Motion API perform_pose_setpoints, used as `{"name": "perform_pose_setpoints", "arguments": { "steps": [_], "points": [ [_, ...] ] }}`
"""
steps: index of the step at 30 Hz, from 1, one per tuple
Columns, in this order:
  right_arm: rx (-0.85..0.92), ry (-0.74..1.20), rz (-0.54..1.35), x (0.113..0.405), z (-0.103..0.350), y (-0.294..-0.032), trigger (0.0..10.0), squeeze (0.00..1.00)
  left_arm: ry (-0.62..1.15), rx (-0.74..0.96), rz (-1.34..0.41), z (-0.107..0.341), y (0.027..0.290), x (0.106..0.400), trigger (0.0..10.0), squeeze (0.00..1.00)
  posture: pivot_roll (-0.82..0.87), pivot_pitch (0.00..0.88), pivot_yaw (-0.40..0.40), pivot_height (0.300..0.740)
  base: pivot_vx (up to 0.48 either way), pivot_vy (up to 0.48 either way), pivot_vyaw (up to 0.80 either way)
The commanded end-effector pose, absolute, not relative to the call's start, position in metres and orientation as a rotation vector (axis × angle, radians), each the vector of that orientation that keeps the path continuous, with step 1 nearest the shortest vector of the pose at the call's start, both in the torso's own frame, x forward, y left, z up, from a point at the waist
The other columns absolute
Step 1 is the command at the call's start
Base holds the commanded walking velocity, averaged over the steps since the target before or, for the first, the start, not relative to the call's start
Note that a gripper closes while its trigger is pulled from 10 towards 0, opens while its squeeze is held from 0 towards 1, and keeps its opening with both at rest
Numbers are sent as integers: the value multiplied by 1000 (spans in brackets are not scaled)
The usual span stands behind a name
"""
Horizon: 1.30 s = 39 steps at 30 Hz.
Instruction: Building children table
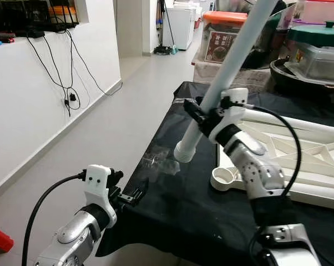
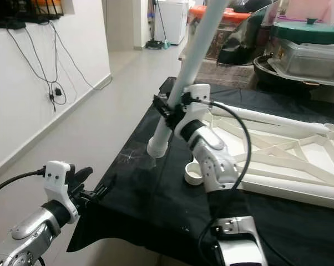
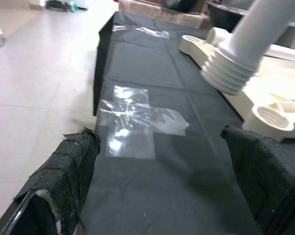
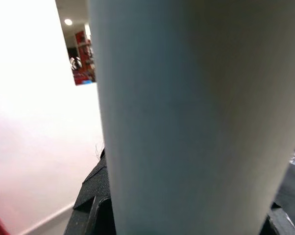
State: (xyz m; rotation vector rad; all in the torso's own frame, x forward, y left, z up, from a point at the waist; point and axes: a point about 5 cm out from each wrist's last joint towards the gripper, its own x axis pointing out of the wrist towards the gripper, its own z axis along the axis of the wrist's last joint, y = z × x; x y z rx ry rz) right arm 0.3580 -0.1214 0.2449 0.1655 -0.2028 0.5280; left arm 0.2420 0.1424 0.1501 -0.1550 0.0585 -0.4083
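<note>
Right gripper point(image 1: 203, 113) has its fingers clamped around the white table leg point(image 1: 228, 66), whose long axis tilts up and away, threaded end point(image 1: 185, 151) hanging well above the black-covered counter point(image 1: 172, 205). Judging by this, the end must travel rightward to the corner socket point(image 1: 225, 178) of the upturned white tabletop point(image 1: 305, 160). Left gripper point(image 1: 131, 195) hovers at the counter's near edge, fingers spread, holding nothing, beside a patch of clear tape point(image 3: 137, 120)

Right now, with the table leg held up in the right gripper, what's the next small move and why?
Probably swing the leg's threaded end toward the tabletop's corner socket and lower it. The right gripper holds the leg tilted, its end hanging beside the socket.
</note>
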Motion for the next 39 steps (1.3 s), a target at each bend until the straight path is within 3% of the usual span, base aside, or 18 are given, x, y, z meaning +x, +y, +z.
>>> {"name": "perform_pose_setpoints", "arguments": {
  "steps": [1,11,29,36,39],
  "points": [
    [158,-238,518,356,249,-123,10000,0,61,-147,-398,148,142,244,10000,0,141,0,-44,740,0,-428,0],
    [157,-272,500,361,250,-118,10000,0,56,-137,-354,145,144,246,10000,0,138,0,-45,740,0,-428,0],
    [164,-253,642,370,252,-109,10000,0,60,-178,-347,141,128,238,10000,0,139,4,-48,740,0,0,0],
    [144,-247,659,385,260,-103,10000,0,62,-213,-409,148,110,221,10000,0,152,62,-56,740,0,0,0],
    [140,-241,647,393,263,-100,10000,0,52,-219,-441,156,100,212,10000,0,158,126,-62,740,0,0,0]
  ]
}}
